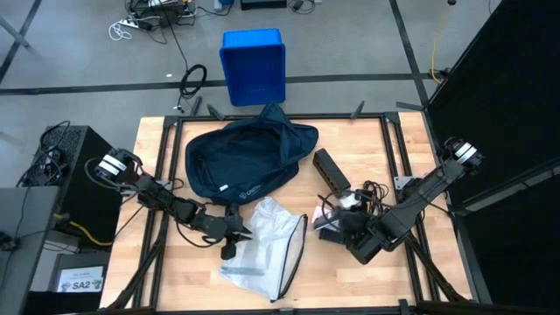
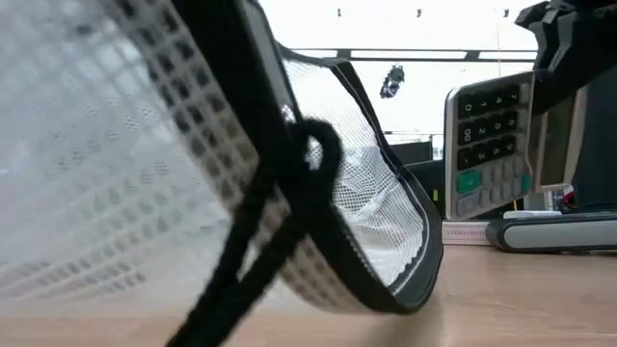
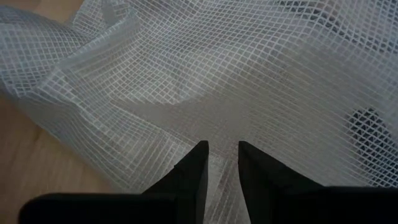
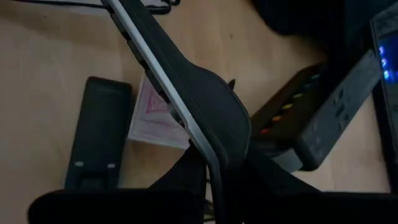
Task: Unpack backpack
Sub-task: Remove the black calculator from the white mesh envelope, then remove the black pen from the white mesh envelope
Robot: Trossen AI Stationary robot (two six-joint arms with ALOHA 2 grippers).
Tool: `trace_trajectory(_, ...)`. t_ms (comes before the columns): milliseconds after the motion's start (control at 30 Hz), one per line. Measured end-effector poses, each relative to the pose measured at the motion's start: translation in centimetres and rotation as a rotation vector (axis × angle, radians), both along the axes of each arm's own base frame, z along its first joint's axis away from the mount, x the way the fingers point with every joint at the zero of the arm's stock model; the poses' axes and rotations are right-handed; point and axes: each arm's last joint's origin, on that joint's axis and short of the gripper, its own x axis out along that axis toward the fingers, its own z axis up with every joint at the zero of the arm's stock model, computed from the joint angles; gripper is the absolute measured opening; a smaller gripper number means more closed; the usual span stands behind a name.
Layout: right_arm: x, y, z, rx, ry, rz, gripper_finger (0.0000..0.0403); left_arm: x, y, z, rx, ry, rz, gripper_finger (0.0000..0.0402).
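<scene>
While the left gripper [image 3: 221, 163] is pinched on the mesh bag [image 1: 262, 245], thin netting may slip free. A calculator clamped by the right gripper [image 4: 214, 171] may snag the cables.

The wooden surface [image 1: 175, 280] carries the dark navy backpack [image 1: 249, 157], a white mesh bag [image 1: 262, 245] and a black box [image 1: 331, 171].

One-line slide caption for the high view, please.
Navy backpack lies open mid-table; left hand grips white mesh bag, right hand among unpacked gadgets.
</scene>
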Motion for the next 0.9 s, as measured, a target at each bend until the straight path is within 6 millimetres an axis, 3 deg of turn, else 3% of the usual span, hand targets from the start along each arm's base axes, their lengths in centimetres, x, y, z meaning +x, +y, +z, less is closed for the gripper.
trace_trajectory(100,0.0,0.0,-0.1,0.015,0.004,-0.011,0.0056,0.0,0.0,0.0,0.000,0.000,0.000,0.0062)
trace_trajectory(367,-0.1,0.3,0.1,0.032,0.023,0.011,0.0203,0.0,0.0,0.0,-0.001,0.002,0.001,0.0062)
trace_trajectory(500,0.0,0.8,0.8,0.059,0.012,0.025,0.0250,0.0,0.0,0.0,-0.001,0.002,0.001,0.0062)
trace_trajectory(667,0.3,1.5,2.1,0.094,-0.032,0.050,0.0264,0.0,0.0,0.0,-0.002,0.002,0.001,0.0062)
trace_trajectory(900,2.6,3.7,2.8,0.217,-0.254,0.233,0.0227,0.0,0.0,0.0,-0.001,0.001,0.003,0.0062)
